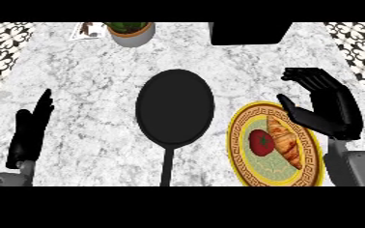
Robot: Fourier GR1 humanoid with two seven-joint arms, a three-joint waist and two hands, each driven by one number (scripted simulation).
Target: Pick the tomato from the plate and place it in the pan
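The tomato (261,142) lay on the left part of a yellow-rimmed plate (241,162) at the lower right of the marble bench (92,77), red with a small green top, touching or just beside a croissant (285,141) that ran down the plate's right half. Nothing held it. The right hand (329,107) hovered at the plate's upper right edge, its fingers (303,75) relaxed and slightly bent, released and grasping nothing, with the thumb (299,113) reaching over the rim near the croissant's upper end. The black pan (175,106) sat just left of the plate in the middle of the bench, its handle pointing toward the lower edge, and nothing lay in it. The left hand (30,130) rested well apart at the left edge, fingers straight and pointing up, open. At the far edge stood a potted plant (131,32) in a grey pot, a paper or card (88,30) beside it, and a black box (249,33) further right.
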